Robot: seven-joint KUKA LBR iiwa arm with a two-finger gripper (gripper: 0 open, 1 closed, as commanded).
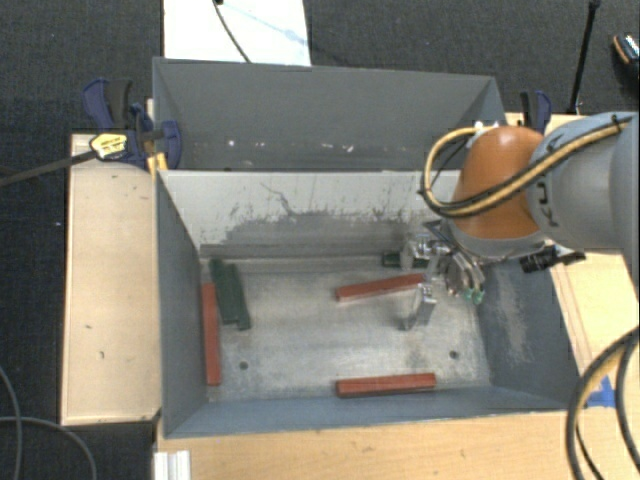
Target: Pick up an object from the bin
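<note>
One red-brown stick (378, 289), in the middle of the bin (185, 288) at 9 o'clock from the hand (421, 311), looks stiff and light, best pinched across its width; if the hand is spread I cannot tell.

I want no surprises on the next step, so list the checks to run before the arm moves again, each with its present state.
1. Gripper low inside the bin, at the right end of the middle red-brown bar: ok.
2. That bar held by the gripper: cannot tell.
3. Small dark green piece at the back lies apart from that bar: ok.
4. Front red-brown bar lies apart from the gripper: ok.
5. Left red-brown bar and dark green bar lie by the left wall, out of the way: ok.
</note>
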